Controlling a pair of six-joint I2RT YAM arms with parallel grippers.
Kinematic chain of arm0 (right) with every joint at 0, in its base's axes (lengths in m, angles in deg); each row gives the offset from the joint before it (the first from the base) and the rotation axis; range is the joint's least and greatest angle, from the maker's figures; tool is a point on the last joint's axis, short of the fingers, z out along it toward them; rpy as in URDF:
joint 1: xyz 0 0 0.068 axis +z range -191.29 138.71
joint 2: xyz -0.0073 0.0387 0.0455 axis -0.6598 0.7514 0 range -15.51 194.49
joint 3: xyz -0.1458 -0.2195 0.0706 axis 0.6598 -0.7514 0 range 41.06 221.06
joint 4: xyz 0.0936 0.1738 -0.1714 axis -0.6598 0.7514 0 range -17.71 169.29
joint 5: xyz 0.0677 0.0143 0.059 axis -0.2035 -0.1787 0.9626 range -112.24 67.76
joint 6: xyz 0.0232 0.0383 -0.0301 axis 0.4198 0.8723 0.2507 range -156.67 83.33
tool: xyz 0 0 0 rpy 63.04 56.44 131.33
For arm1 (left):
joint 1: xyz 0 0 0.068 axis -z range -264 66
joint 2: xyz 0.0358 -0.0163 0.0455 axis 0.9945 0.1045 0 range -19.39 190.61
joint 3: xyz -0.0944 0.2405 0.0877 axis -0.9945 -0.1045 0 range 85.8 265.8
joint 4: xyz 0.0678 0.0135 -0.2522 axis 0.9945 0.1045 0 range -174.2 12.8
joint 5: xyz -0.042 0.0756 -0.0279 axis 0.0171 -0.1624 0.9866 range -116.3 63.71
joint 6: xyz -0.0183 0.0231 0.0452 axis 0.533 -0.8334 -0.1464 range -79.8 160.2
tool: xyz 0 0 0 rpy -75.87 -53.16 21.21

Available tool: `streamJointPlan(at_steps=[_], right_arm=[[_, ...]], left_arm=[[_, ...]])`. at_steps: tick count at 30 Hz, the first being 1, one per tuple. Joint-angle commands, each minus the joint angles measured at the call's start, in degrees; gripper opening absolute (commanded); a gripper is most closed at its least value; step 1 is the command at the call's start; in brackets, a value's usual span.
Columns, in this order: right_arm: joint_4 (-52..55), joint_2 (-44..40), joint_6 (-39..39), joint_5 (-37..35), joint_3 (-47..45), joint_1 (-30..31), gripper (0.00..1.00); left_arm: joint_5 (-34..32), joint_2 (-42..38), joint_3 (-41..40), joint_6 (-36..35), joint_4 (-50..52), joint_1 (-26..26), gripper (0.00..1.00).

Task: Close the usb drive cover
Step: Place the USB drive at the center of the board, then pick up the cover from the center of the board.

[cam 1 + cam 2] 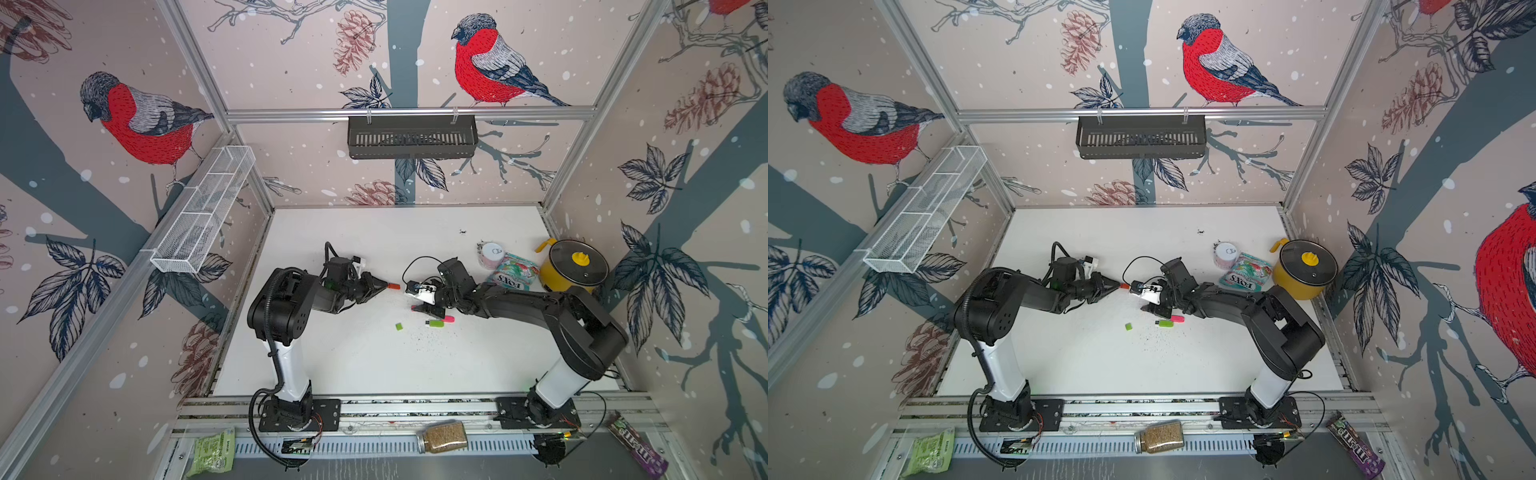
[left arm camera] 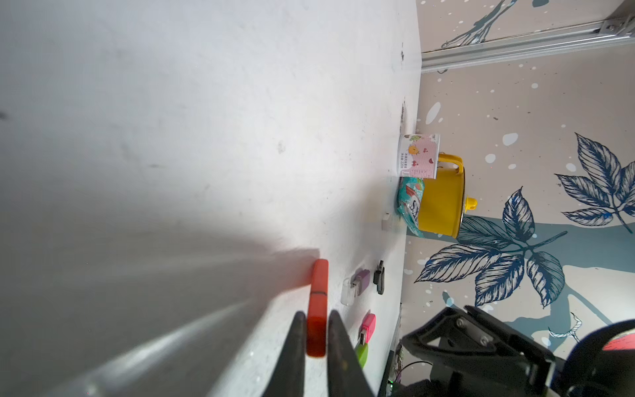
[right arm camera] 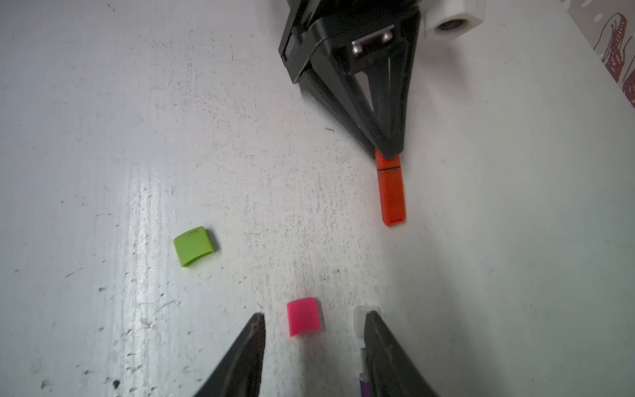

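Scuffed white tabletop point(image 3: 120, 120) under bird-papered walls, and near its middle the orange usb drive point(image 3: 391, 192), cover on with only a thin dark seam showing. Its back end sits between the tips of the left gripper point(image 3: 388, 153). The jaws lie close on either side, though from where I stand I can't tell whether they pinch it or merely flank it. It looks a light, stiff, slick bit of plastic. I'd hold it by the flat sides of the body, behind the seam, so the cover can be pushed straight home. Nearby the right gripper point(image 3: 314, 316) hangs with jaws apart, astride a loose pink cap point(image 3: 304, 316); a green cap point(image 3: 194, 245) lies farther off.
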Motion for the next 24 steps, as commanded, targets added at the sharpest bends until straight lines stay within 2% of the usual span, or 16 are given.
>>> streamJointPlan(at_steps=[1, 3, 11, 17, 20, 24], right_arm=[[0.07, -1.52, -0.63, -1.44, -1.13, 1.09, 0.49], [0.11, -2.39, -1.12, -1.96, -1.92, 1.75, 0.49], [3.27, -3.14, -4.87, -3.73, -1.72, 4.83, 0.5], [5.5, 0.68, -7.98, -5.08, 1.17, 7.17, 0.5], [6.72, 3.2, -9.54, -4.48, 3.44, 7.62, 0.5], [10.53, 6.71, -13.89, -2.2, 6.58, 7.45, 0.47]], left_arm=[[-1.06, -1.12, -0.14, 0.1, -1.01, -0.19, 0.34], [-1.78, -2.35, -0.15, -0.76, 0.5, -0.17, 0.44], [-4.36, -7.58, -1.02, -3.62, 7.29, -0.17, 0.63], [-8.55, -17.22, -4.62, -6.78, 13.25, -0.26, 0.66], [-10.47, -23.06, -5.65, -10.2, 19.2, -0.37, 0.66], [-10.71, -31.17, -8.98, -11.23, 24.86, -0.84, 0.66]])
